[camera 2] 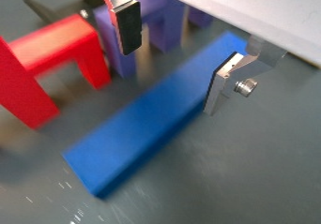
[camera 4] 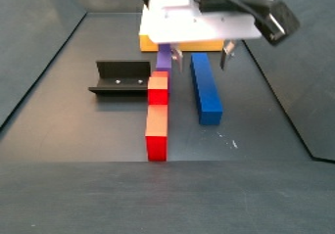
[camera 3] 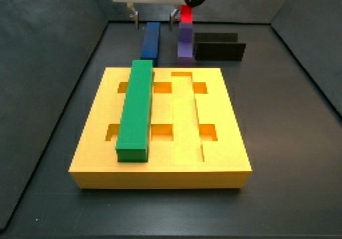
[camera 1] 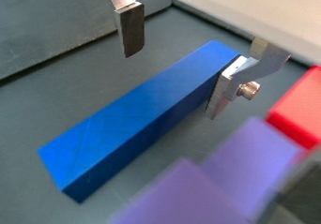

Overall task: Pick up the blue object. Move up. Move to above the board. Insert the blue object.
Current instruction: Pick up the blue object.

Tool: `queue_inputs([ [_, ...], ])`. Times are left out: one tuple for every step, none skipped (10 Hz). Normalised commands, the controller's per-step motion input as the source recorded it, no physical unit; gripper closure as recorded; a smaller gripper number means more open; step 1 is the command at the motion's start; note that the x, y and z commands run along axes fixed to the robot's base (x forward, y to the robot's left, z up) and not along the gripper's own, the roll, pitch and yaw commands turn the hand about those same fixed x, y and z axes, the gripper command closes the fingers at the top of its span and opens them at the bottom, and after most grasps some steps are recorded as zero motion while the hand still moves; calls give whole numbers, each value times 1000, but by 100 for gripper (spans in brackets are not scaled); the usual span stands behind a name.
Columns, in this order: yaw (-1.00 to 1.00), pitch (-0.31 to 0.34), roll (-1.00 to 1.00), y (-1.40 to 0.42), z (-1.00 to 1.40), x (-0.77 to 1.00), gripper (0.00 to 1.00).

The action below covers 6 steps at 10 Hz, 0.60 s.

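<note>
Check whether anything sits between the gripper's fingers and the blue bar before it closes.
Nothing visible does. The gripper is open and is above the middle of the blue bar, a finger on each side and only bare floor in the gaps. The purple block and the red piece lie beside it, outside the fingers.

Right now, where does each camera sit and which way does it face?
Wrist view: on the arm, looking down at the blue object; open end effector is above it.
Wrist view: same mount, opposite side; blue object, end effector, red piece.
Side view: beyond the board, facing the fixture.
Side view: opposite end, elevated; end effector.
All share the blue object.
</note>
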Motion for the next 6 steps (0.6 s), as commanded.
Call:
queue_inputs([
  [-69,-9,-11,0,-343,-240,0],
  [0,-20,0,0,-340,-26,0],
  [0,-14,0,14,-326,0,0],
  [0,-10,0,49,-306,0,0],
  [0,0,-7,129,-246,-37,0],
  [-89,0,-77,180,-29,-83,0],
])
